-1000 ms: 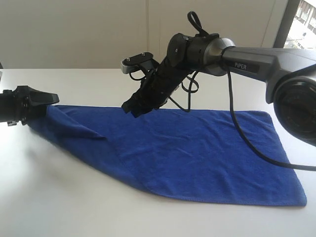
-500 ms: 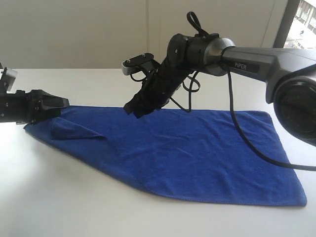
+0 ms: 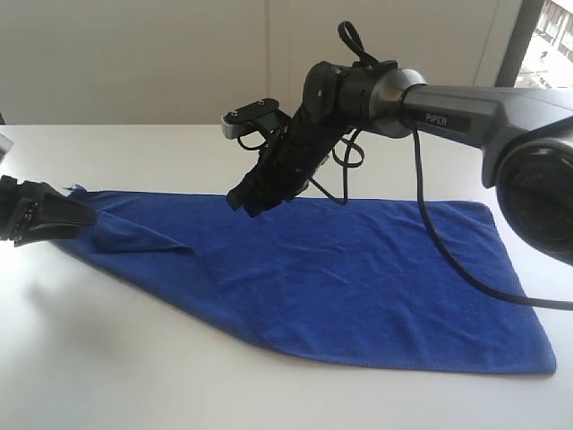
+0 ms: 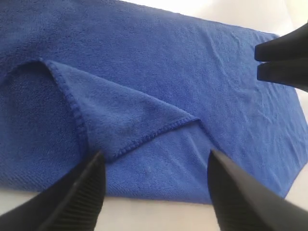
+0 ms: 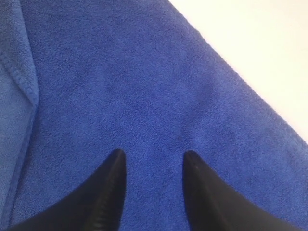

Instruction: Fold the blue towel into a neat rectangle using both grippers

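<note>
The blue towel (image 3: 358,278) lies spread flat on the white table (image 3: 125,358), with its left corner turned over into a small triangular flap (image 3: 134,235). My left gripper (image 3: 85,218) hovers over that left end. In the left wrist view it (image 4: 155,153) is open, its jaws wide apart over the flap (image 4: 120,115) and holding nothing. My right gripper (image 3: 248,201) hovers above the towel's far edge, left of the middle. In the right wrist view it (image 5: 154,154) is open over plain towel (image 5: 144,82), not touching.
A black cable (image 3: 430,242) from the right arm (image 3: 466,112) loops down across the towel's right half. The right gripper's tips (image 4: 281,60) show in the left wrist view. A wall stands behind the table and a window (image 3: 551,40) at the top right.
The left gripper carried the towel's left corner rightward, let it go and drew back to the left and lower. The corner now lies as a folded flap. The right arm barely moved.
</note>
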Motion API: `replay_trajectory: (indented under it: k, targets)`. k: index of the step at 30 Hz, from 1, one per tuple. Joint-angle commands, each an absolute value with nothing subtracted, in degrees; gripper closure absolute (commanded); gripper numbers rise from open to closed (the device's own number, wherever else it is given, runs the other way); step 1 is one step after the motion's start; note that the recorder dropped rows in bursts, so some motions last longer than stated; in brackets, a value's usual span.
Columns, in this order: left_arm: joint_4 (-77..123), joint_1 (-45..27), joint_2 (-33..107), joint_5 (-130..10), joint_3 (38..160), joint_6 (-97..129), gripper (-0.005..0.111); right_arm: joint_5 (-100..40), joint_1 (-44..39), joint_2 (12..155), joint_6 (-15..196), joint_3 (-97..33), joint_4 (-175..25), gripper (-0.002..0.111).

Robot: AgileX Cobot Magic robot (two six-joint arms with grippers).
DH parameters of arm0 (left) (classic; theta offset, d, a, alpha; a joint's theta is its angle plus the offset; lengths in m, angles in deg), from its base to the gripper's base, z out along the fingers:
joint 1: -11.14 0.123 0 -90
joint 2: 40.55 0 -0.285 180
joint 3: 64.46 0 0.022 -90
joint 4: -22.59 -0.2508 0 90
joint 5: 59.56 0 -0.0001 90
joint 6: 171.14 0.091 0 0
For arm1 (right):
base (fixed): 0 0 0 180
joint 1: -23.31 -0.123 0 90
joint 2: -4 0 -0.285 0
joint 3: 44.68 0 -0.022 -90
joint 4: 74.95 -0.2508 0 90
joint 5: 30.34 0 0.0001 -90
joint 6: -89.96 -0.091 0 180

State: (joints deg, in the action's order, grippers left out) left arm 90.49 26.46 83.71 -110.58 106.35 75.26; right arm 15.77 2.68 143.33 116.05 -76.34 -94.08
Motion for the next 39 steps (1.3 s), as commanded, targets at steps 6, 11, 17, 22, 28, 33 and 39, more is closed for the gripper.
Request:
replay_trajectory:
  k: [6,11,17,22,28,33,39]
  targets:
    - [92.2,23.38,85.97,-106.08,106.16,75.72,0.041,16.98,3.01,143.27,115.61,-76.07,-93.96,0.071]
    - [92.32,23.38,85.97,-103.52,106.16,76.62,0.041,16.98,3.01,143.27,115.61,-76.07,-93.96,0.071]
    - [94.74,22.37,85.97,-102.41,106.16,79.77,0.041,16.45,3.01,143.27,115.61,-76.07,-93.96,0.071]
    - [97.91,21.01,85.97,-102.15,106.16,82.4,0.041,16.62,3.01,143.27,115.61,-76.07,-93.72,0.071]
    - [97.91,20.68,86.36,-101.14,106.16,82.38,0.041,16.96,3.01,143.27,115.61,-76.07,-93.32,0.071]
    - [97.91,20.68,86.81,-101.27,106.16,81.21,0.043,16.96,3.01,143.27,115.61,-76.07,-93.32,0.071]
    - [97.91,20.68,86.81,-100.14,106.16,80.8,0.076,16.96,3.01,143.27,115.61,-76.07,-93.2,0.071]
